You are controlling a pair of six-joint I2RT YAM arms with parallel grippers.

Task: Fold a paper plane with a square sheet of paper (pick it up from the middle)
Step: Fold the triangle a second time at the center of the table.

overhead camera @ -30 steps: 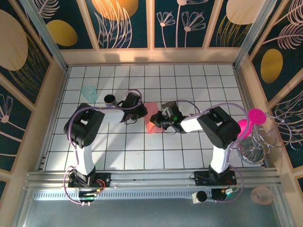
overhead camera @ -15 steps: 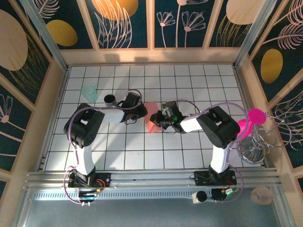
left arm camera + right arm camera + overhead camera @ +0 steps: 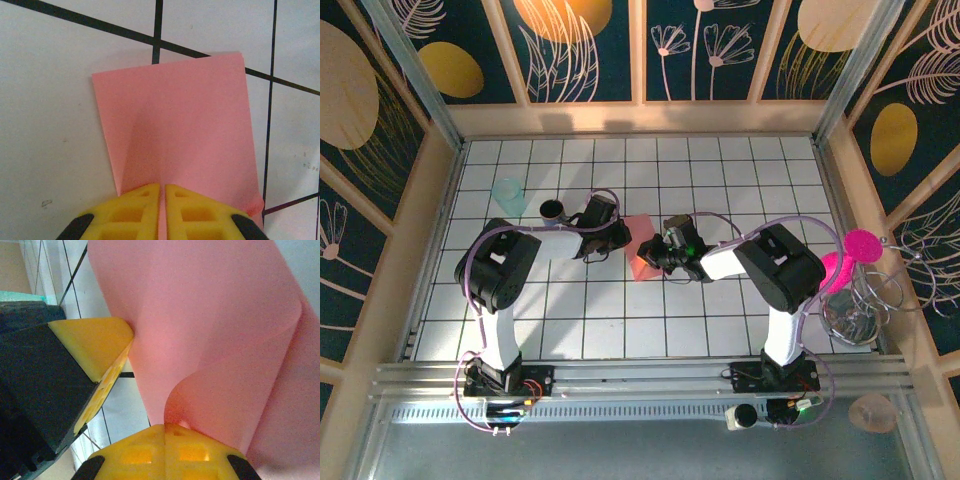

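The desk (image 3: 720, 320), a white tiled surface, carried both arms at its near edge. The left arm (image 3: 500, 270) and the right arm (image 3: 780, 265) each reached inward, so that their wrists met near the centre of the desk.

The square sheet of paper (image 3: 641, 243) was between the two wrists at the centre of the desk, well apart from every desk edge. In the left wrist view the sheet (image 3: 185, 125) looked flat over the tiles. In the right wrist view the sheet (image 3: 210, 315) rose and curled back on itself in a soft loop with no sharp crease.

The left tool (image 3: 618, 240) was clamped on one edge of the sheet; its fingers (image 3: 162, 189) stood together with a thin strip of paper between them. The right tool (image 3: 657, 258) was clamped on the opposite side, fingers (image 3: 164, 429) together at the base of the curl.

Judged step: an early fold, with the sheet gripped at both sides and no dart shape formed. The next move probably calls for carrying one gripped edge over the other, aligning the corners, then pressing the loop down into a crease without tearing the thin paper.
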